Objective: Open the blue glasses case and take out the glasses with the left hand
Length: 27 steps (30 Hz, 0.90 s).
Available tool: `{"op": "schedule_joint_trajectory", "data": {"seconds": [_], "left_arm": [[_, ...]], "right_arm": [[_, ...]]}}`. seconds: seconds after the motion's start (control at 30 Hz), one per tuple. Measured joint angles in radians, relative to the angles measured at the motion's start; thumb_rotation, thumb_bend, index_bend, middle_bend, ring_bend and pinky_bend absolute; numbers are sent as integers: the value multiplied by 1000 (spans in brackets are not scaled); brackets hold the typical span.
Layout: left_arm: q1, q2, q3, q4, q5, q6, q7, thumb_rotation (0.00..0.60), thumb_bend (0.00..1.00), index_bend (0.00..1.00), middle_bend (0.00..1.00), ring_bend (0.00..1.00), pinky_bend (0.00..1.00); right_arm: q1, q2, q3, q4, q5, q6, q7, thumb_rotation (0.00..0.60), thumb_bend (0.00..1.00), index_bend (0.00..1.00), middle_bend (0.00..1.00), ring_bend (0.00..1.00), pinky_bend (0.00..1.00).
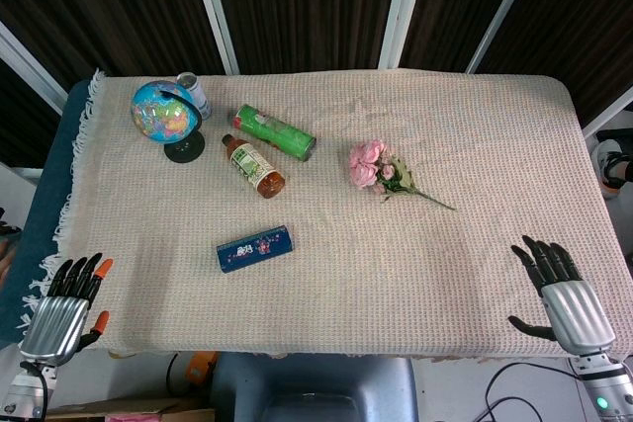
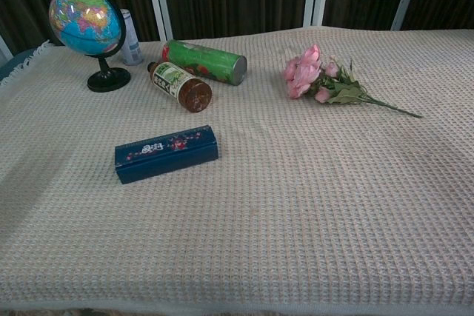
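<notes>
A closed blue glasses case (image 1: 254,247) with a small flower print lies on the table's near-left part, also seen in the chest view (image 2: 167,153). My left hand (image 1: 64,309) hovers at the table's near-left corner, fingers spread and holding nothing, well left of the case. At the near-right edge my right hand (image 1: 562,295) is likewise spread and empty. Neither hand shows in the chest view. The glasses are hidden inside the case.
Behind the case lie a brown bottle (image 1: 254,165) and a green can (image 1: 275,132). A globe (image 1: 165,114) and a small tin (image 1: 195,94) stand at the far left. A pink flower sprig (image 1: 381,171) lies mid-table on the woven cloth (image 1: 445,254).
</notes>
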<state>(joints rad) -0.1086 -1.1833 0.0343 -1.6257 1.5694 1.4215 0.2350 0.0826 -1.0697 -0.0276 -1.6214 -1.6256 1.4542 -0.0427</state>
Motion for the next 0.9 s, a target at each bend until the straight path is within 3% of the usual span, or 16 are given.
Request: {"op": "schedule_joint_trajectory", "data": {"seconds": [0.23, 0.5, 0.63, 0.9], "left_arm": [[-21, -20, 2, 17, 31, -13, -78, 600, 359, 19, 0, 0, 0], [-90, -164, -34, 43, 58, -42, -298, 600, 373, 156, 0, 0, 0], [-118, -183, -55, 5, 39, -79, -221, 600, 372, 185, 0, 0, 0], [-191, -247, -119, -113, -72, -177, 83, 600, 372, 241, 0, 0, 0]], "right_arm": [[-4, 3, -1, 1, -3, 8, 7, 600, 16, 0, 0, 0, 0], [6, 8, -2, 1, -14, -5, 32, 600, 21, 0, 0, 0, 0], [15, 9, -4, 2, -19, -17, 42, 600, 18, 0, 0, 0, 0], [25, 12, -6, 2, -20, -36, 47, 600, 21, 0, 0, 0, 0]]}}
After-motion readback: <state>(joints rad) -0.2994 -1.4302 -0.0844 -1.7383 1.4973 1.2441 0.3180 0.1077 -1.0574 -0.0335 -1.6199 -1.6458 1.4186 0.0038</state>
